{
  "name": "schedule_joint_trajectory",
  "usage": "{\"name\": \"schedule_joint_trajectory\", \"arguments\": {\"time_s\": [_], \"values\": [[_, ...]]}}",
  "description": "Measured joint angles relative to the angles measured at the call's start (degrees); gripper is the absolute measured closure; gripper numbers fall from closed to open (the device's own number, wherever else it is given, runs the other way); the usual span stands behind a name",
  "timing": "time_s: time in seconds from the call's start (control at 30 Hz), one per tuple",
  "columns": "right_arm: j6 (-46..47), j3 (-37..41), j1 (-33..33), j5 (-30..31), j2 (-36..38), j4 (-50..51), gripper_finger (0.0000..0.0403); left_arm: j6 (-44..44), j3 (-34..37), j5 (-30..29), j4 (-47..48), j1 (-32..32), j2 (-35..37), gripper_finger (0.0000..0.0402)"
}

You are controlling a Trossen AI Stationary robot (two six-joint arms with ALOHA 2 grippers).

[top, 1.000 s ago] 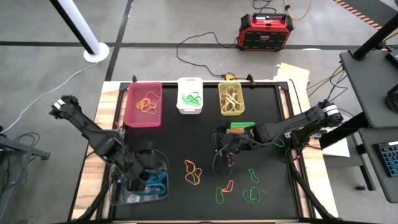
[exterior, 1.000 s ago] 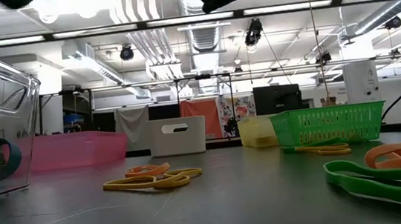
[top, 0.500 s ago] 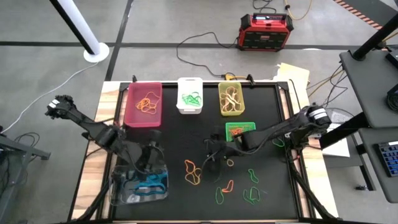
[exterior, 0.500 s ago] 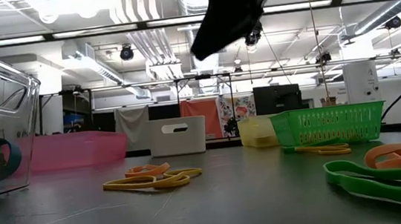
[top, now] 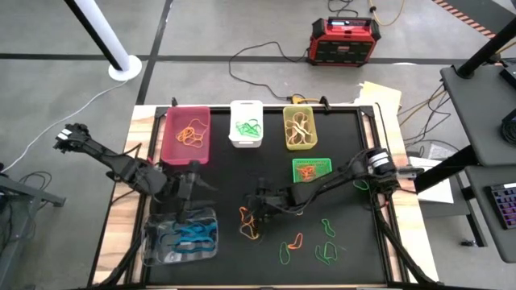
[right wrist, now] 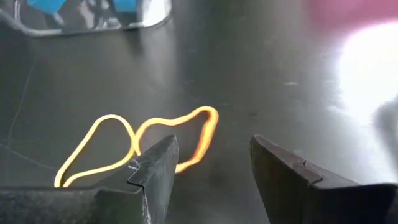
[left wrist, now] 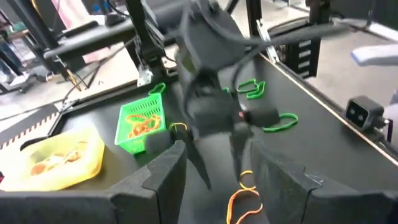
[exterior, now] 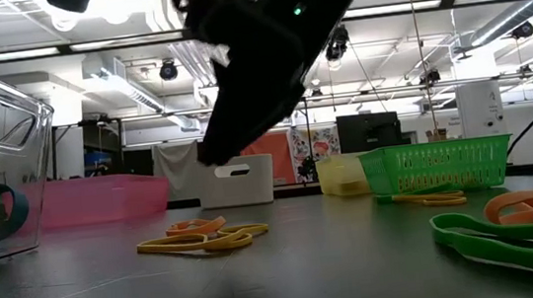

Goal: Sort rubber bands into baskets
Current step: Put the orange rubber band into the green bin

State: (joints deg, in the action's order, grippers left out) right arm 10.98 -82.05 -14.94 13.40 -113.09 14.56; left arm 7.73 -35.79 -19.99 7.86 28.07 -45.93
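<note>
1. The right arm reaches low and long from the right edge of the table toward its middle. The right gripper (top: pixel 260 199) sits above the black mat with its fingers (right wrist: pixel 155 165) spread apart and nothing between them.
2. Just ahead of that gripper, and a little below it, lies a twisted yellow band (right wrist: pixel 134 146) flat on the mat. In the high view an orange and yellow pair (top: pixel 248 223) shows just to the near side of the gripper. The wrist view does not show the fingertips touching the band.
3. The left arm comes in from the left edge, elbow raised. The left gripper (top: pixel 192 187) hangs over the far rim of the clear basket (top: pixel 182 242), fingers parted and empty. Blue bands (top: pixel 193 236) lie in that basket below it.
4. From the right gripper, the small green mesh basket (top: pixel 310 169) stands back toward the arm's own side, holding orange bands. More loose bands, green ones (top: pixel 327 251) and an orange one (top: pixel 293 241), lie on the mat to the near right, well apart from the fingers.
5. Beyond both grippers, along the far edge, stand the pink basket (top: pixel 186 135), the white basket (top: pixel 246 122) and the yellow-green basket (top: pixel 299 127), each with bands inside.
6. In the low view the right arm's dark bulk hangs in front of the white basket, partly hiding it. A red-black box (top: pixel 344 40) stands on the floor beyond the table.
</note>
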Motion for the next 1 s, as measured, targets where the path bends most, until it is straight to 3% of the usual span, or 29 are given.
{"name": "schedule_joint_trajectory", "arguments": {"time_s": [0.2,0.6,0.73,0.93,1.0], "values": [[2.42,-3.57,0.03,-3.19,-4.67,0.06,0.0209,-0.51,1.25,-0.32,-2.33,0.0,1.63,0.024],[5.87,-4.05,0.65,-2.96,-10.24,-0.54,0.0214,-0.69,0.75,-0.44,-2.37,0.0,1.3,0.024],[5.47,-3.94,0.75,-2.75,-10.46,-0.32,0.0256,-0.48,0.75,-0.46,-2.34,-0.02,1.29,0.024],[3.9,-3.88,1.12,-2.39,-10.55,-0.32,0.0373,-0.29,0.75,-0.46,-2.32,-0.02,1.2,0.024],[2.77,-3.83,1.16,-1.97,-10.43,-0.39,0.0386,-0.19,0.75,-0.46,-2.32,-0.02,1.13,0.024]]}}
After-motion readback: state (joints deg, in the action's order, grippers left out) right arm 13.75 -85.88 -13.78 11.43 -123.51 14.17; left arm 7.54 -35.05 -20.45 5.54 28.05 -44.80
